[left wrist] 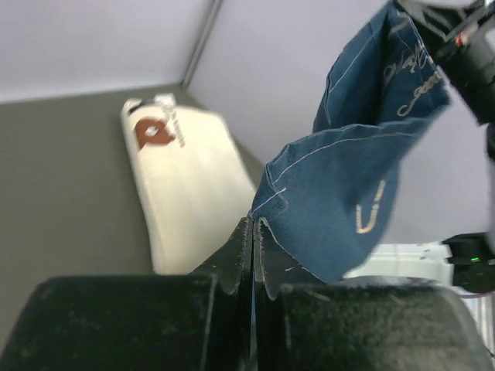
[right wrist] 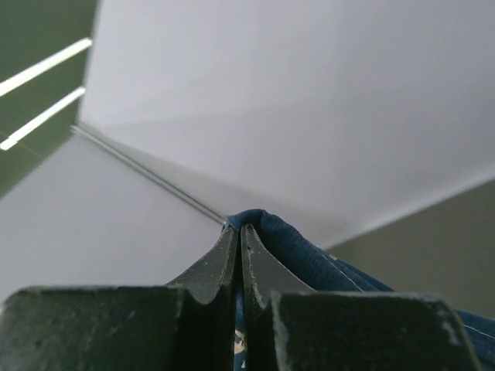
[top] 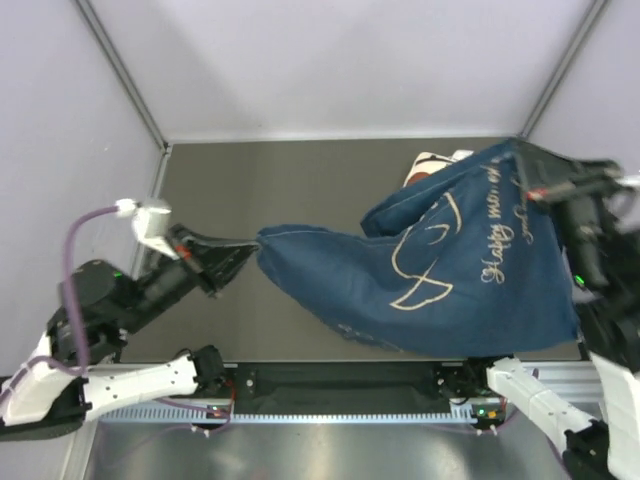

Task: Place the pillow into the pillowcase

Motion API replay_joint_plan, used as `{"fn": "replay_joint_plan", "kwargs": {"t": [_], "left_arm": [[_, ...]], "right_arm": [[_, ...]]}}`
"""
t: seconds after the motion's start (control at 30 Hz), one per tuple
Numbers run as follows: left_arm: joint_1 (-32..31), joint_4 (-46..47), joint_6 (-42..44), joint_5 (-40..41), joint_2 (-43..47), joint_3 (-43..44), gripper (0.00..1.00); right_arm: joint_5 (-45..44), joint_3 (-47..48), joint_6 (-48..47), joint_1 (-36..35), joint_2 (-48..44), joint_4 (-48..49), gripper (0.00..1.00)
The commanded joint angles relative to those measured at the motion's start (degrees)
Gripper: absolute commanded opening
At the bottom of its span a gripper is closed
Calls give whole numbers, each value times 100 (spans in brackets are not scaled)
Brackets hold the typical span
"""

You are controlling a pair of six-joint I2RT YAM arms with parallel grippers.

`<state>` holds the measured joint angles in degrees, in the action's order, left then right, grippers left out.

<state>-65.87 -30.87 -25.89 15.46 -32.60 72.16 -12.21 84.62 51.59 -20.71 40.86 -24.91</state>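
The dark blue pillowcase [top: 460,265] with white line drawings and cursive writing hangs stretched above the table between my two grippers. My left gripper [top: 250,250] is shut on its left corner, seen in the left wrist view [left wrist: 253,220] with the blue fabric [left wrist: 348,185] rising to the right. My right gripper [top: 525,185] is shut on the far right corner, and blue cloth [right wrist: 309,247] folds over the fingertips [right wrist: 236,232]. The cream pillow [left wrist: 189,193] with its brown print lies on the table under the case. Only its end [top: 425,165] shows from above.
The dark grey table [top: 280,190] is enclosed by pale walls at the back and sides. A metal rail [top: 340,385] with both arm bases runs along the near edge.
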Motion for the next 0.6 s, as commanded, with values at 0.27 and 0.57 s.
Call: {"fn": "replay_joint_plan", "kwargs": {"t": [0.27, 0.57], "left_arm": [[929, -385, -382, 636, -1731, -562, 0], [5117, -577, -215, -2152, -1329, -889, 0]], "right_arm": [[324, -1825, 422, -258, 2215, 1566, 0], [264, -1914, 71, -1048, 2778, 1805, 0]]}}
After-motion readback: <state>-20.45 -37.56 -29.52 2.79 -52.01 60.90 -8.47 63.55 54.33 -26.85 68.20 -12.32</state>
